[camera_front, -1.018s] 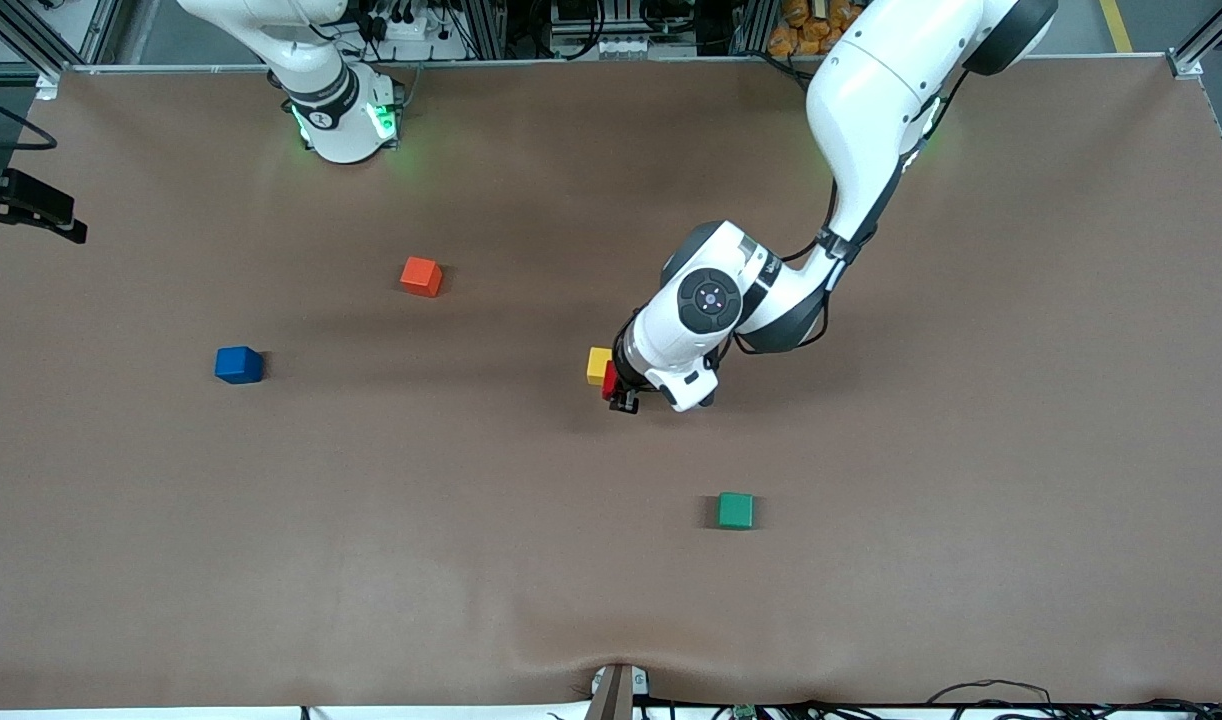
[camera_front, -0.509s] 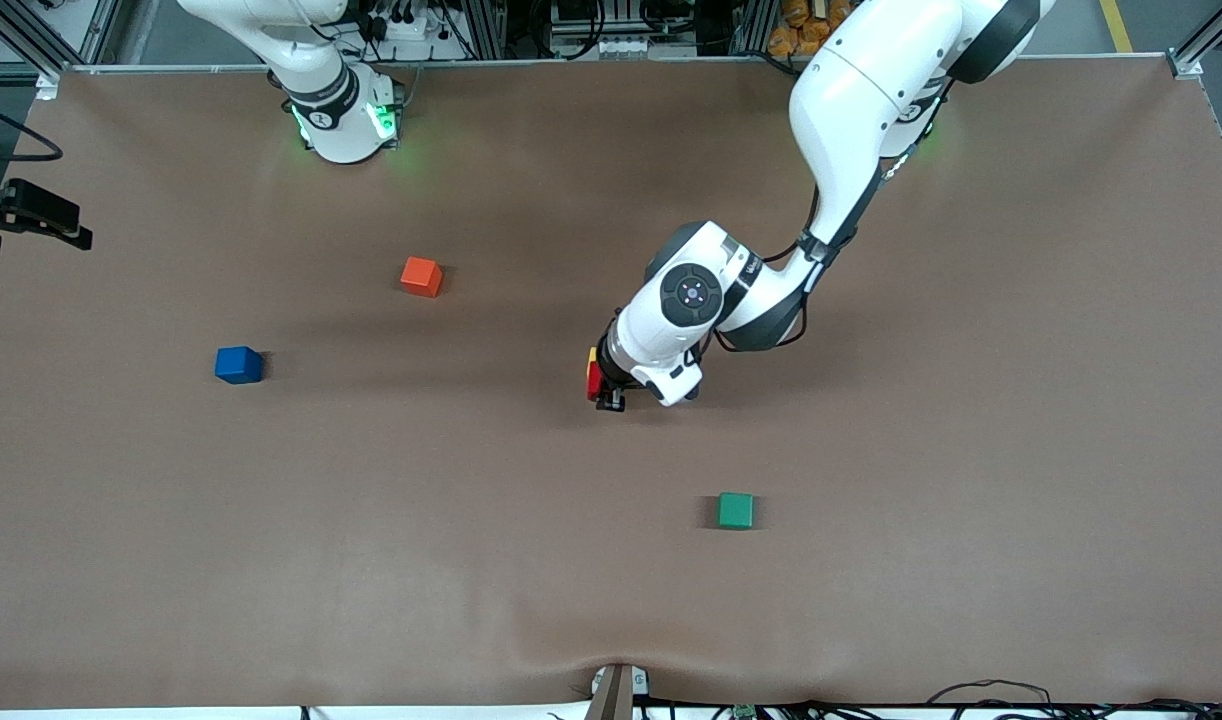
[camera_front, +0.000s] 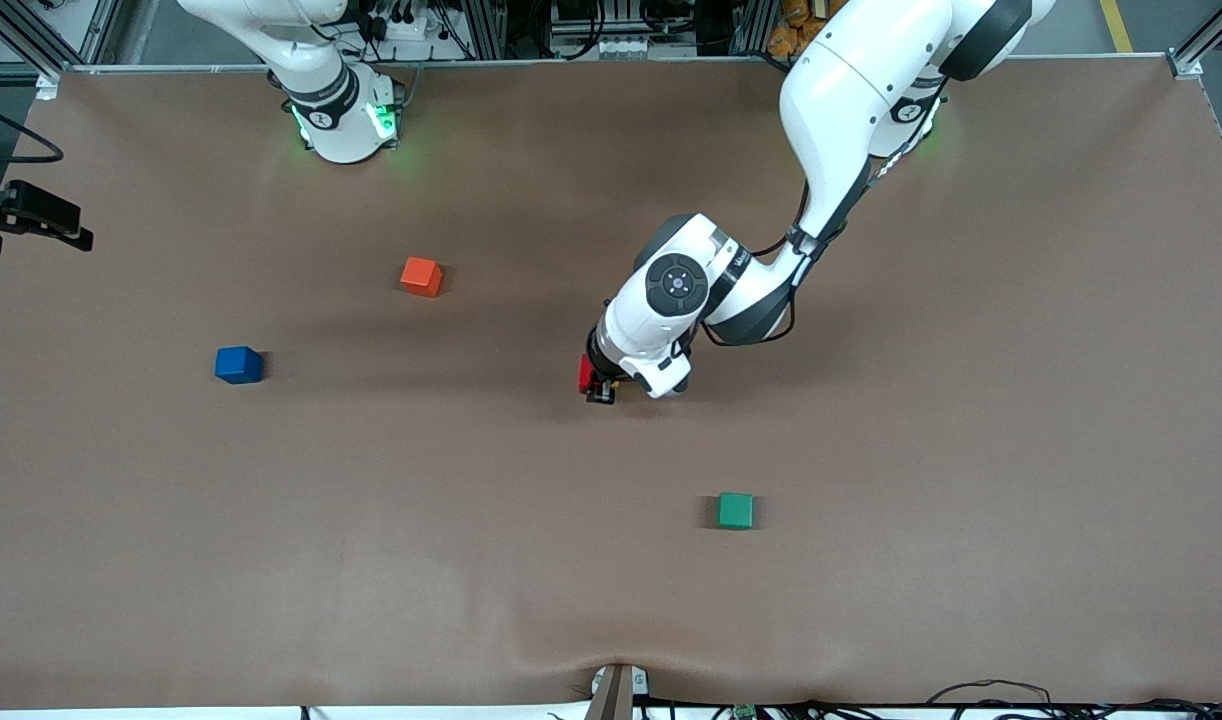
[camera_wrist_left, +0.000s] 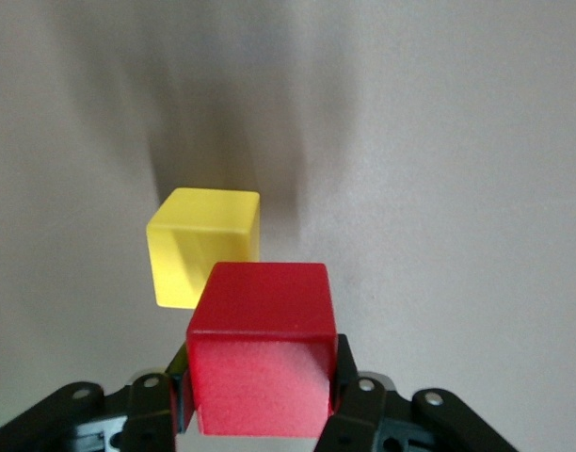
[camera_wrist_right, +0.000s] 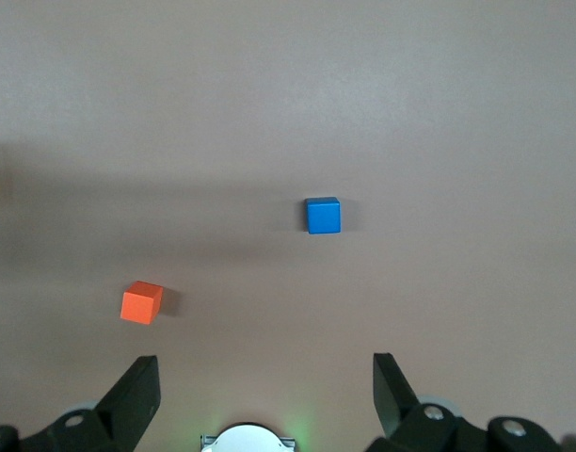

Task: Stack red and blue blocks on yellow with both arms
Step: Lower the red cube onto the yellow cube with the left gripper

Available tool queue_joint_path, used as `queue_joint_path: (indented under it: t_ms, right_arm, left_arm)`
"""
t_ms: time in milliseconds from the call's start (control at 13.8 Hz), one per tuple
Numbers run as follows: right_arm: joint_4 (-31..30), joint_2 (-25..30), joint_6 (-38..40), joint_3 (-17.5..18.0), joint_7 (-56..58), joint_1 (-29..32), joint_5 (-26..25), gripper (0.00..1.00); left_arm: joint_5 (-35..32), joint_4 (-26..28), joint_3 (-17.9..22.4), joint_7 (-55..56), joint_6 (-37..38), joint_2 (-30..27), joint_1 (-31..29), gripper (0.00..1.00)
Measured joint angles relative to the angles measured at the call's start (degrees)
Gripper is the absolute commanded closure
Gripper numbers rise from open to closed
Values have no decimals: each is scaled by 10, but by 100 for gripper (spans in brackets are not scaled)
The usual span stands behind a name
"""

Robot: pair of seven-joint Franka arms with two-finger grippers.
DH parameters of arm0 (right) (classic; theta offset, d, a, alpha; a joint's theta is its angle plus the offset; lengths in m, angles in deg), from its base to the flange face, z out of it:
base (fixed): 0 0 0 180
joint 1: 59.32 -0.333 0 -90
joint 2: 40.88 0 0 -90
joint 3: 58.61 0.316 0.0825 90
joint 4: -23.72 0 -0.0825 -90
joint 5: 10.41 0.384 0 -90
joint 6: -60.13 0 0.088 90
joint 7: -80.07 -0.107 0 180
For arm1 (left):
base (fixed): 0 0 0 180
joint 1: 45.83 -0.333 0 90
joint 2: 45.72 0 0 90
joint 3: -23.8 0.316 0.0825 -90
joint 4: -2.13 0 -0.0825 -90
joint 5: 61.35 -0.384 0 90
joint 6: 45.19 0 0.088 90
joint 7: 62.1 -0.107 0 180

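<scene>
orange cube [camera_front: 421,276] on table [camera_front: 971,450] | green cube [camera_front: 736,510] nearer camera

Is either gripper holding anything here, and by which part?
The left gripper holds the red block by two opposite side faces, over the yellow cube. The right gripper is open, empty.

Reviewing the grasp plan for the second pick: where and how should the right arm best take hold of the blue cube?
Probably from straight above, closing the open right gripper on two opposite vertical faces of the blue cube. It sits flat and alone on the table, with all of its sides free.
</scene>
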Motion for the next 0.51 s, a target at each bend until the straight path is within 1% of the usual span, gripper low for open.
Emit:
queue_joint_path:
  t_ms: [509]
  right_arm:
    - [0, 0, 0, 0, 0, 0, 0, 0]
  left_arm:
    - [-14, 2, 3, 10, 18, 0, 2, 100]
